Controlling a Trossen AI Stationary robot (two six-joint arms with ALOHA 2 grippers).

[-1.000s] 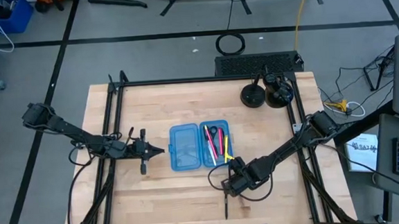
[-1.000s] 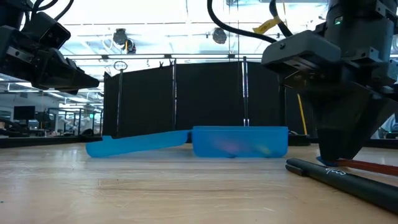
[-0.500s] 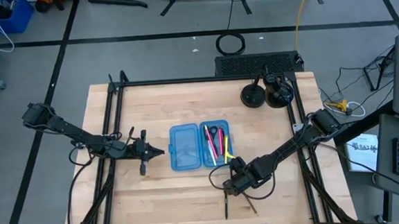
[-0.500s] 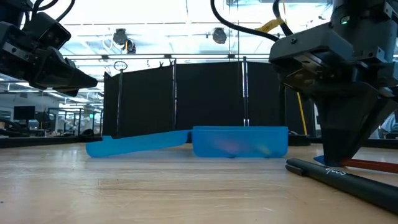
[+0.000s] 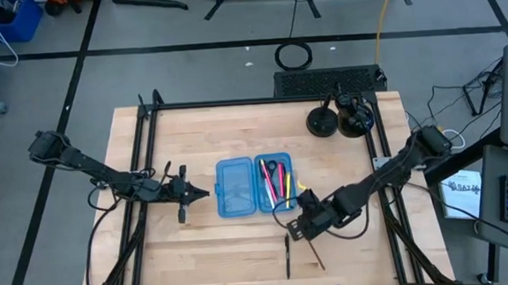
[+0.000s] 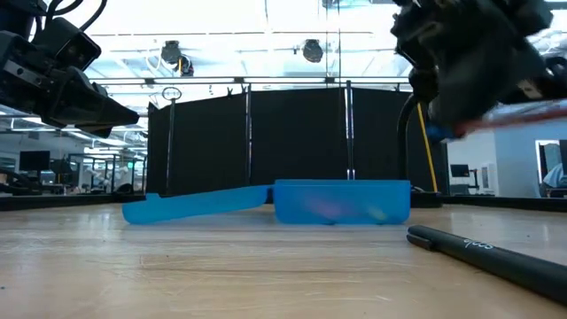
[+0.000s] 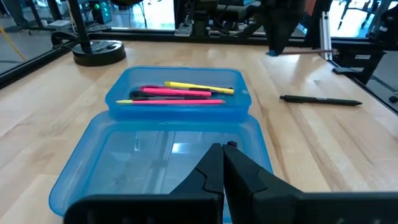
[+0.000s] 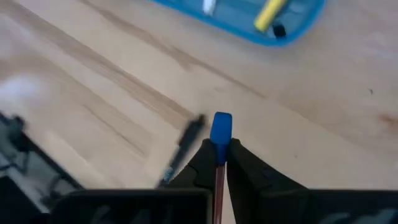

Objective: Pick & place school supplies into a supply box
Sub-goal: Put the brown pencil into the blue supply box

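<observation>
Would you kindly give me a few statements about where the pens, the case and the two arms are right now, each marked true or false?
1. The right gripper holds a blue-tipped pencil above the table. True.
2. The black pen lies inside the supply box. False: it lies on the wooden table, in front of the box.
3. The supply box is open, with supplies in one half only. True.
4. The left gripper is gripping a yellow pen. False: its jaws are shut on nothing beside the box, and the yellow pen lies in the box.
5. The box's lid half is full of pencils. False: that half holds nothing.
</observation>
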